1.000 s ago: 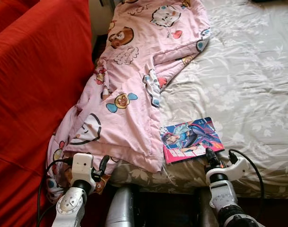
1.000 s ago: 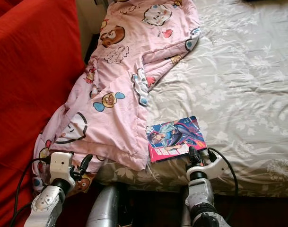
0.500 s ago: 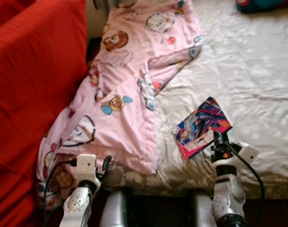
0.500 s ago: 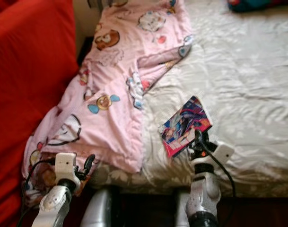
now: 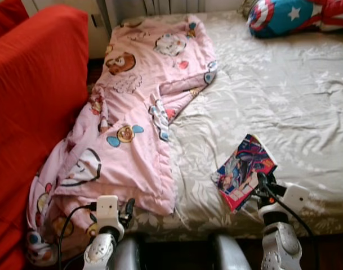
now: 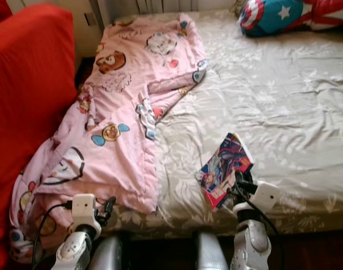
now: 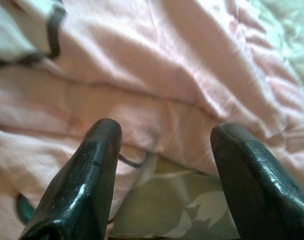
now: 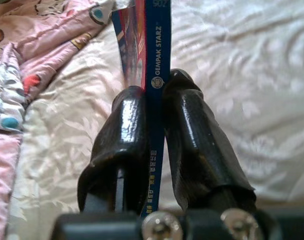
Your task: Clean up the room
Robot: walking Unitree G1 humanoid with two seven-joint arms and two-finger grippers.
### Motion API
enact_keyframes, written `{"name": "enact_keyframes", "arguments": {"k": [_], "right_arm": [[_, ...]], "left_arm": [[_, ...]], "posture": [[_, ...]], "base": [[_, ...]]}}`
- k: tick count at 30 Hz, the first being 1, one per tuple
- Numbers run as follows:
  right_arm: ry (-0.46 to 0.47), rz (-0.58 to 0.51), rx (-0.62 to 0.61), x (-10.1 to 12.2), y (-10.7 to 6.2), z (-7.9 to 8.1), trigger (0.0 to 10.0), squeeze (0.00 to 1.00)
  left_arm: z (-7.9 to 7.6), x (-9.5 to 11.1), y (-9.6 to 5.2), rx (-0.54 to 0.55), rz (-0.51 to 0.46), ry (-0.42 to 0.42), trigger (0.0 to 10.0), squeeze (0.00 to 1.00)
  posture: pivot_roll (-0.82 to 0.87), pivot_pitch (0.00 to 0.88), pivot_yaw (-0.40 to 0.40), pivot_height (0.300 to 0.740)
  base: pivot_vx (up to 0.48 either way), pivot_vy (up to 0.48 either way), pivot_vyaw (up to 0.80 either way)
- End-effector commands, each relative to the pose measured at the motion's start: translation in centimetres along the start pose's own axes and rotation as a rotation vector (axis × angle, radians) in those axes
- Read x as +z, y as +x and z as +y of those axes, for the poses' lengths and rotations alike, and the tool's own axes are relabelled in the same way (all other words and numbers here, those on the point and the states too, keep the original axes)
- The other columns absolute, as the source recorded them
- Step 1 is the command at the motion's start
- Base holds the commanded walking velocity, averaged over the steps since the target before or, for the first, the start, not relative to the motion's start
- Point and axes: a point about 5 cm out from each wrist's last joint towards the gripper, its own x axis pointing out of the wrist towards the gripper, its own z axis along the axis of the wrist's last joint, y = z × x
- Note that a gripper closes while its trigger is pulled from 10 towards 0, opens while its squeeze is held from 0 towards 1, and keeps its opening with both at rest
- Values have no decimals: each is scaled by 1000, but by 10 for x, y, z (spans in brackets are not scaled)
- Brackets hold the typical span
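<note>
Red sofa along the far left. Beside it, pink cartoon-print blanket draped over the bed's left side, its lower end hanging off the edge. Left gripper low at the bed's near edge, just before the blanket hem; its 2 black fingers spread apart, nothing between them. Pale floral bedsheet covers the rest of the bed. Comic book tilted up off the sheet near the front edge, pinched by its spine between the 2 fingers of the right gripper. Star-and-shield cushion at the far right corner
</note>
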Motion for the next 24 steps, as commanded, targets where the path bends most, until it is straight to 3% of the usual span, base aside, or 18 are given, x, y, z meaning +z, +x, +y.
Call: {"name": "enact_keyframes", "arguments": {"k": [1, 5, 14, 24], "right_arm": [[-17, -21, 15, 6, 3, 2, 10000, 0], [-21, 25, 13, -3, 0, 1, 10000, 0], [-92, 335, -15, -57, -26, -10, 10000, 0], [-105, 361, -42, -62, -28, -11, 10000, 0]], "left_arm": [[5, -6, -3, 29, 18, -2, 10000, 0], [6, -11, -3, 35, 42, -1, 10000, 0], [6, -39, -10, 31, 208, -22, 10000, 0], [20, -63, -25, 56, 363, -3, 10000, 0]], "posture": [[-151, 81, 5, 710], [-154, 65, 2, 735], [-142, 45, -2, 740], [-148, 51, 2, 740]], "base": [[0, 0, 0], [0, 0, 0], [0, 0, 0], [0, 0, 0]]}}
